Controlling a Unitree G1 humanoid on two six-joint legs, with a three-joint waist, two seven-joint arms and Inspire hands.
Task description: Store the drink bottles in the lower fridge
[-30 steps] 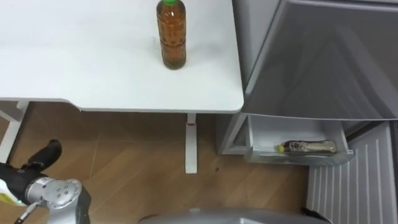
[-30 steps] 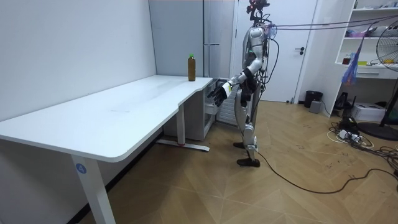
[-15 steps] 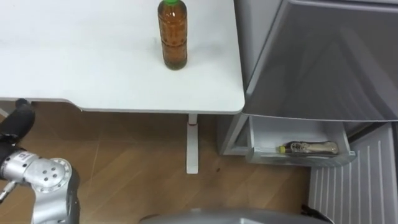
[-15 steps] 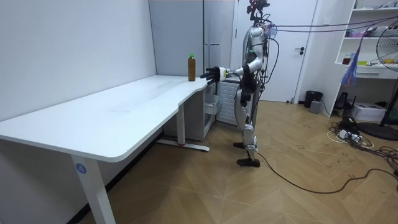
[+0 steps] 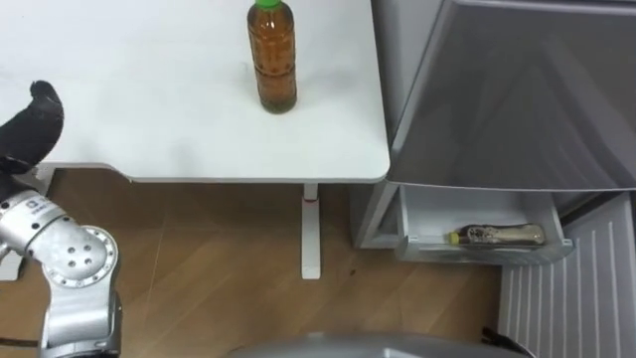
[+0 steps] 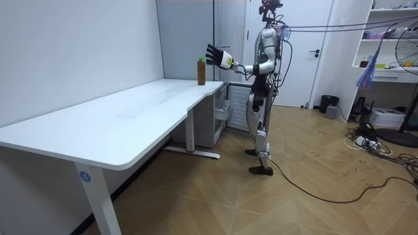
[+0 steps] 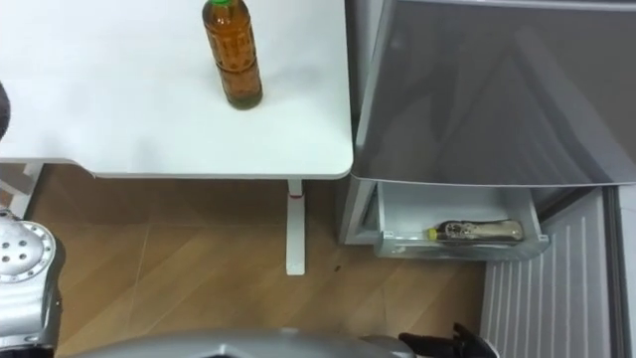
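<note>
Though beside fridge (image 5: 517, 99), bottle (image 5: 272, 60) on table (image 5: 149, 99).

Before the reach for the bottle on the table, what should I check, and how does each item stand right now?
1. Bottle upright on the table, nothing crowding it: ok.
2. Left hand open and holding nothing: ok.
3. Left hand at the bottle: not ok; it is raised and apart from it.
4. Lower fridge drawer open: ok.
5. Space in the drawer beside the lying bottle: cannot tell; most of the drawer is hidden.
</note>
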